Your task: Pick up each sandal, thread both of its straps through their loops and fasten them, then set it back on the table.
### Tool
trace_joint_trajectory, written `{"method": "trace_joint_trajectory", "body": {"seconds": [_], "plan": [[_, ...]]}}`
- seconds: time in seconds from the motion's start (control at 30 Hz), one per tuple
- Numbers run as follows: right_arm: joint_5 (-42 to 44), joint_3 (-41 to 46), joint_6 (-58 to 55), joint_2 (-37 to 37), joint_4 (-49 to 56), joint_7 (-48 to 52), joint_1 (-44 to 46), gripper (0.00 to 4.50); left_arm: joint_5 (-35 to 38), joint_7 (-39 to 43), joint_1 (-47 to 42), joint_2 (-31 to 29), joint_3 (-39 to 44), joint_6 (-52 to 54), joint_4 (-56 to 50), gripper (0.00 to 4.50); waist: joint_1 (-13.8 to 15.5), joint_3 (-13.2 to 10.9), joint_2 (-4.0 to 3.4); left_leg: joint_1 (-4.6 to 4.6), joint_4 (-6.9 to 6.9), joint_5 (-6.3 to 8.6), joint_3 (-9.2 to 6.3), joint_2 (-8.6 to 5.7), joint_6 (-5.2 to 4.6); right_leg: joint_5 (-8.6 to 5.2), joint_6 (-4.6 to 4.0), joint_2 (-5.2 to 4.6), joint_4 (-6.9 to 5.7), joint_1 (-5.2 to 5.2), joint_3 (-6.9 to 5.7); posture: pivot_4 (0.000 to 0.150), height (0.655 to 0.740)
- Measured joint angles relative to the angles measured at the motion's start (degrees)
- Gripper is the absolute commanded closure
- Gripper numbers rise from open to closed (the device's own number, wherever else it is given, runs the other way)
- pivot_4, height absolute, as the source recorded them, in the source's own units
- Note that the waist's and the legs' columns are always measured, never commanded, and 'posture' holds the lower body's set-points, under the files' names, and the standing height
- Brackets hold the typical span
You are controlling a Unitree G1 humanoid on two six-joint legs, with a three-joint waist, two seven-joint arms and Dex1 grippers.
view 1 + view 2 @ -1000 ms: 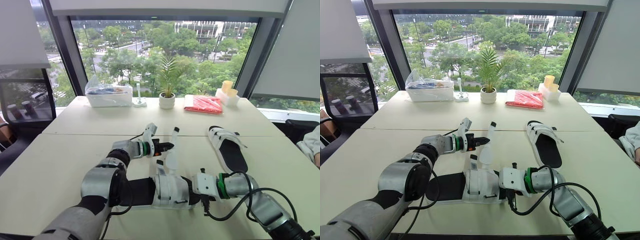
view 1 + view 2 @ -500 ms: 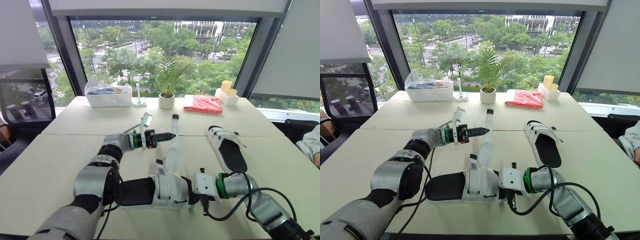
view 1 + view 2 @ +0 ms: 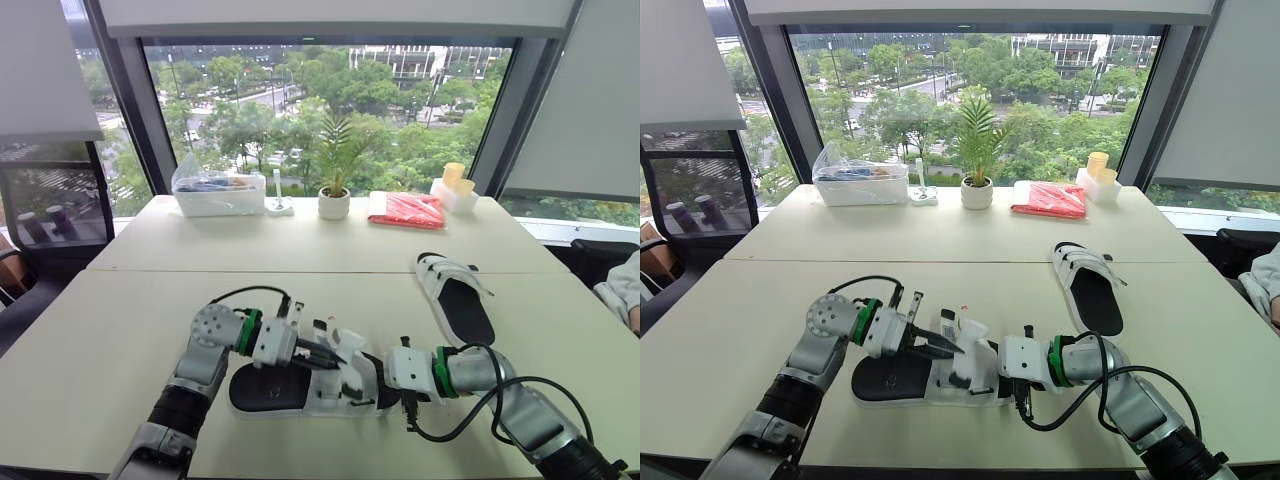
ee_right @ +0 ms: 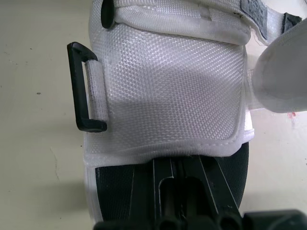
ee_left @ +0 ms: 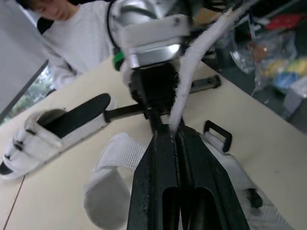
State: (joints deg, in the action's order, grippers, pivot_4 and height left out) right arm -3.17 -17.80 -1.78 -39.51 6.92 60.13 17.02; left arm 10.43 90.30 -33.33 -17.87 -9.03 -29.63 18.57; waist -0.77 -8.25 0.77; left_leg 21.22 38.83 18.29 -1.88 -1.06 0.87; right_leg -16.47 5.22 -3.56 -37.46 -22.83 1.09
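Note:
A black-soled sandal (image 3: 270, 388) with white straps lies near the front of the table. My left gripper (image 3: 322, 352) is over its middle and shut on a white strap (image 5: 192, 67), which bends over the upper. In the left wrist view the strap runs up from between the fingers (image 5: 160, 158), with a black loop (image 5: 218, 135) beside it. My right gripper (image 3: 392, 384) is shut at the sandal's right end, resting on the black insole at the edge of the white mesh upper (image 4: 168, 96); another black loop (image 4: 84, 96) sticks out at its side. The second sandal (image 3: 455, 300) lies farther right, untouched.
On the far table stand a clear plastic box (image 3: 212, 188), a potted plant (image 3: 334, 200), a red packet (image 3: 406, 208) and yellow cups (image 3: 455, 178). A person's sleeve (image 3: 622, 290) shows at the right edge. Black cable (image 3: 470, 415) trails along my right arm.
My left gripper has come up and back over the table to above the sandal, bringing the strap with it. The right gripper has stayed put.

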Motion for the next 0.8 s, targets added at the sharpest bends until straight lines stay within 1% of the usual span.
{"method": "trace_joint_trajectory", "body": {"seconds": [0.07,0.1,0.13,0.2,0.3,0.33,0.37,0.47,0.53,0.57,0.6,0.63,0.7,0.77,0.8], "plan": [[0.0,0.0,0.1,0.1,-0.1,0.0,0.1,4.5,-1.0,-0.5,-0.3,-1.1,-1.1,-5.1,1.8,4.45,0.0,0.0,0.0,0.0,0.01,0.0,0.0,0.0,-0.01,0.0,0.0,0.0,0.0,0.01,0.0,0.15,0.74],[0.0,0.0,0.1,0.1,-0.2,0.0,0.1,4.5,-1.3,-0.6,-0.5,-1.8,-1.5,-7.7,2.7,3.94,0.0,0.0,0.0,0.0,0.01,0.0,0.0,0.0,-0.01,0.0,0.0,0.01,0.0,0.01,-0.01,0.15,0.74],[0.0,0.0,0.2,0.1,-0.3,0.1,0.1,4.5,-1.3,-0.7,-0.6,-2.8,-2.1,-10.2,3.4,3.63,-0.1,0.0,0.0,0.0,0.01,0.0,0.0,0.0,-0.02,0.0,0.0,0.02,0.0,0.01,-0.01,0.15,0.74],[0.0,-0.1,0.6,0.1,-0.5,0.2,0.2,4.5,-1.2,-0.8,-0.6,-4.0,-2.9,-13.4,3.8,2.73,-0.1,0.0,0.0,0.0,0.01,0.01,0.0,0.0,-0.03,0.0,0.0,0.02,0.0,0.02,-0.03,0.15,0.74],[0.0,-0.1,1.0,0.2,-0.9,0.2,0.2,4.5,0.4,-1.1,-0.6,-5.3,-3.9,-19.0,3.4,1.18,-0.1,0.0,0.0,-0.05,0.01,0.02,0.0,0.01,-0.05,0.0,0.0,0.02,0.01,0.08,-0.04,0.15,0.74],[0.0,-0.1,1.0,0.2,-1.0,0.3,0.3,4.5,0.5,-1.0,-0.5,-5.8,-4.5,-20.5,3.2,0.82,-0.1,0.0,0.0,-0.06,0.01,0.02,0.0,0.01,-0.06,0.0,0.0,0.02,0.02,0.09,-0.04,0.15,0.74],[0.0,-0.1,1.0,0.4,-1.1,0.4,0.4,4.5,1.0,-1.1,0.1,-6.4,-5.6,-22.8,3.0,0.31,-0.1,0.0,-0.01,-0.07,0.0,0.02,0.0,0.01,-0.06,0.0,0.01,0.03,0.02,0.09,-0.04,0.15,0.74],[0.0,-0.1,1.1,0.5,-1.4,0.6,0.7,4.5,2.4,-1.6,2.1,-8.0,-6.8,-24.6,2.3,0.31,-0.2,0.0,0.0,-0.07,0.01,0.03,0.0,0.04,-0.07,0.0,0.01,0.06,0.02,0.09,-0.04,0.15,0.74],[0.0,-0.2,1.3,0.6,-1.7,0.7,0.8,4.5,3.9,-2.3,2.9,-10.1,-7.0,-21.6,0.6,0.31,-0.2,0.0,0.0,-0.08,0.01,0.03,0.0,0.05,-0.08,0.0,0.01,0.08,0.01,0.11,-0.05,0.15,0.74],[0.0,-0.3,1.4,0.8,-1.9,0.8,1.0,4.5,5.2,-3.4,4.1,-12.1,-6.9,-15.8,-1.7,0.31,-0.4,0.0,0.0,-0.11,0.01,0.04,0.0,0.06,-0.1,0.0,0.01,0.1,0.01,0.13,-0.05,0.15,0.74],[0.0,-0.3,1.4,0.8,-2.0,0.9,1.0,4.5,5.6,-3.9,4.5,-12.9,-6.8,-13.5,-2.2,0.31,-0.4,0.0,0.0,-0.13,0.01,0.04,0.0,0.06,-0.12,0.0,0.02,0.11,0.01,0.16,-0.05,0.15,0.74],[0.0,-0.4,1.4,0.8,-2.1,1.0,1.1,4.5,6.6,-4.6,5.4,-14.4,-6.5,-8.8,-3.6,0.31,-0.4,0.0,-0.01,-0.16,0.01,0.05,0.0,0.07,-0.13,-0.01,0.02,0.14,0.01,0.17,-0.07,0.15,0.74],[0.0,-0.6,1.4,1.0,-2.2,1.0,1.3,4.5,9.3,-5.4,8.0,-18.1,-6.3,2.3,-8.3,0.31,-0.5,0.0,-0.01,-0.17,0.01,0.07,0.0,0.13,-0.16,-0.01,0.03,0.21,0.01,0.18,-0.06,0.15,0.74],[0.0,-0.8,1.5,1.2,-2.3,1.0,1.5,4.5,13.2,-5.3,11.0,-23.3,-6.6,16.9,-14.3,0.31,-0.6,0.0,-0.02,-0.2,0.01,0.08,0.01,0.23,-0.18,-0.02,0.02,0.32,0.01,0.19,-0.05,0.15,0.74],[0.0,-0.8,1.5,1.2,-2.3,1.0,1.5,4.5,14.4,-5.1,12.1,-25.6,-7.0,22.5,-16.3,0.31,-0.6,0.0,-0.04,-0.22,0.01,0.08,0.01,0.26,-0.18,-0.02,0.02,0.34,0.01,0.23,-0.06,0.15,0.74]]}}
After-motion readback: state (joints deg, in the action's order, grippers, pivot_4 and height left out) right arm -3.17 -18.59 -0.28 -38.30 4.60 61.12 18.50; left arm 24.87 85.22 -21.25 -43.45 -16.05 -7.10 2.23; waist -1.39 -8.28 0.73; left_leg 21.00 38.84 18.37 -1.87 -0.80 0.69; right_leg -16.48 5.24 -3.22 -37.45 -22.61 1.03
